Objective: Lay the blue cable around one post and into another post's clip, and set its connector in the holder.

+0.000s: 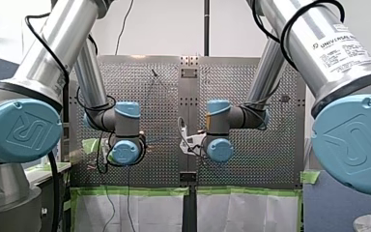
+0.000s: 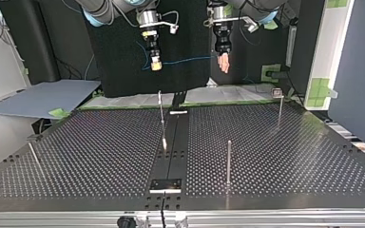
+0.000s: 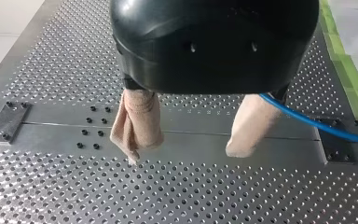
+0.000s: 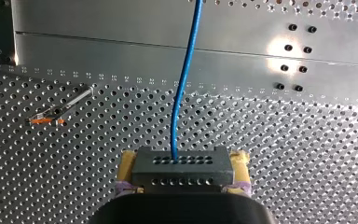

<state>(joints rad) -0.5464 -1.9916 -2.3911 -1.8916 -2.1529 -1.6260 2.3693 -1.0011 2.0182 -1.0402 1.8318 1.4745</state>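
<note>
My right gripper (image 4: 183,158) is clamping the connector (image 4: 182,173) and my left gripper (image 3: 185,151) is hanging open beside the blue cable (image 4: 182,93), which is touching no post (image 2: 228,161) yet.

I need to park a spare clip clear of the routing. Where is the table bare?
Bare: the top view's left half, between the leaning post and the centre post; also the near right corner beyond the upright post. Crowded: the centre strip, with the holder and centre post.
</note>
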